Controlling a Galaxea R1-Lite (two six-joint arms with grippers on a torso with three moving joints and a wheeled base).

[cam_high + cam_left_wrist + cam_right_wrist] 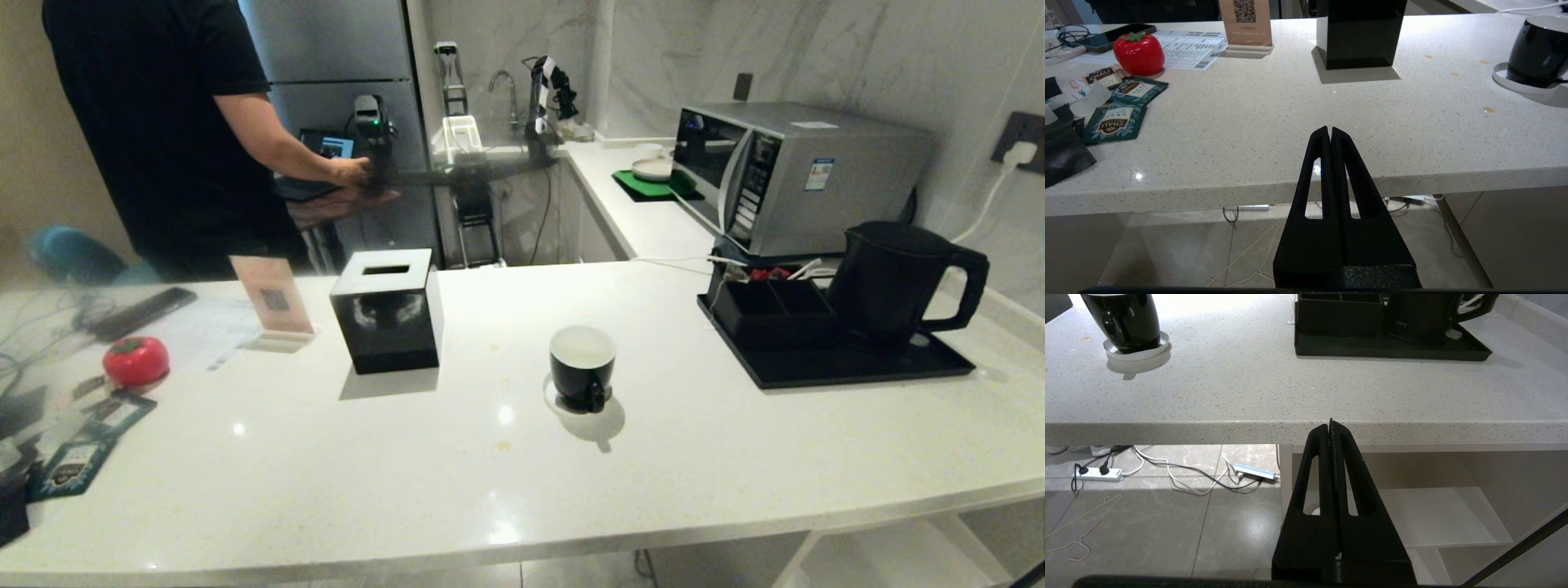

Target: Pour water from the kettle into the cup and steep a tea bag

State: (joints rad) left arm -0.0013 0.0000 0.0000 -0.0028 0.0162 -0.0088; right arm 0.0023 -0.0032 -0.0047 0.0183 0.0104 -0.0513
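The black cup [582, 366] with a white interior stands on a white coaster mid-counter; it also shows in the left wrist view [1537, 53] and the right wrist view [1124, 320]. The matte black kettle [894, 282] stands on a black tray [849, 371] at the right, partly cropped in the right wrist view [1423, 316]. No tea bag on a string shows. My left gripper [1329, 130] is shut and empty, held in front of the counter's near edge. My right gripper [1330, 425] is shut and empty, level with the counter edge. Neither arm shows in the head view.
A black tissue box [390, 310], QR sign [273, 300], red tomato-shaped object [135, 360] and teal packets [1120, 122] lie left. A black organizer box [771, 309] shares the tray. A microwave [796, 171] stands behind. A person [171, 122] stands beyond the counter.
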